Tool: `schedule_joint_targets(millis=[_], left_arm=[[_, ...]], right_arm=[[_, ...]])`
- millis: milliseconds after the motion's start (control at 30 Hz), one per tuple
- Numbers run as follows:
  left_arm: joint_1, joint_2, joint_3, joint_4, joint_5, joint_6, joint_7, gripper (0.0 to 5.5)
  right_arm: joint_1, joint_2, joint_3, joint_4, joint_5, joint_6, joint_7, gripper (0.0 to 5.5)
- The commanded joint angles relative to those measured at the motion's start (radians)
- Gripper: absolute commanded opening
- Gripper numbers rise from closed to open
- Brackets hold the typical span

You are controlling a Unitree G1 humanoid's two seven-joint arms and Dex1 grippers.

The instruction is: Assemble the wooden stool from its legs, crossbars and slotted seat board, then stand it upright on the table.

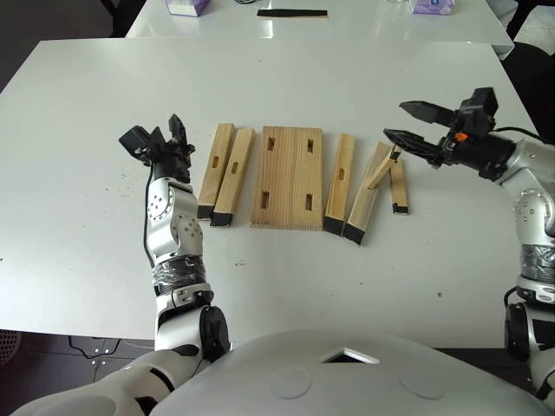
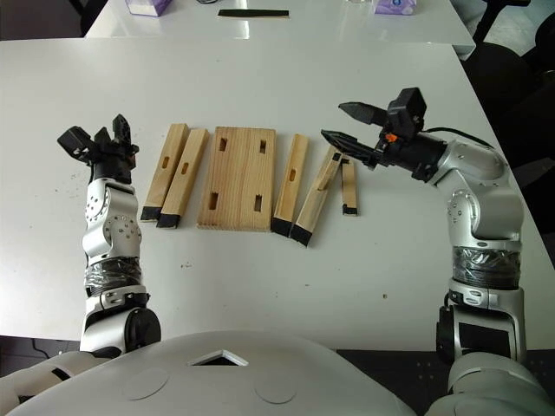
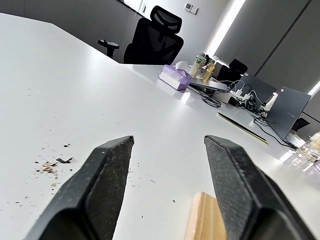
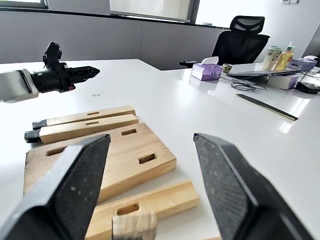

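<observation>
The slotted seat board (image 1: 287, 178) lies flat at the table's middle. Two wooden legs (image 1: 224, 173) with black tips lie side by side left of it. Two more legs (image 1: 340, 182) (image 1: 368, 191) lie to its right. A short crossbar (image 1: 382, 169) leans across the outer right leg, and another crossbar (image 1: 398, 186) lies beside it. My left gripper (image 1: 156, 134) is open, just left of the left legs and pointing away from me. My right gripper (image 1: 395, 120) hangs open and empty just above the crossbars; in its wrist view the crossbar's end (image 4: 134, 225) sits below the open gripper (image 4: 150, 140).
The white table (image 1: 104, 251) has bare room in front of and behind the parts. Small crumbs (image 3: 50, 165) lie near my left gripper. A second table behind carries a tissue box (image 1: 186, 7) and a black strip (image 1: 292, 13). An office chair (image 3: 152, 37) stands beyond.
</observation>
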Motion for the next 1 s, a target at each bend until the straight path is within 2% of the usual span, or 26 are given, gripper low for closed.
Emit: schedule_joint_targets(millis=[33, 267, 600, 867, 1000], left_arm=[[-0.011, 0.0, -0.009, 0.014, 0.01, -0.003, 0.002, 2.64], [-0.062, 0.003, -0.025, 0.068, 0.015, -0.017, -0.009, 2.64], [-0.048, 0.019, -0.016, 0.066, 0.015, -0.012, -0.017, 2.64], [-0.046, 0.012, -0.023, 0.063, 0.022, -0.004, -0.02, 2.64], [-0.054, 0.035, -0.014, 0.062, 0.018, 0.007, -0.027, 2.64]], right_arm=[[-0.067, 0.062, 0.027, -0.071, 0.05, 0.053, -0.073, 3.09], [-0.074, 0.193, 0.122, 0.012, -0.027, 0.009, -0.185, 3.09], [-0.112, 0.174, 0.0, -0.079, 0.092, 0.073, -0.231, 3.09], [0.071, 0.24, 0.18, 0.076, -0.085, -0.049, -0.231, 3.09], [0.02, 0.243, 0.123, -0.015, -0.018, -0.034, -0.266, 3.09]])
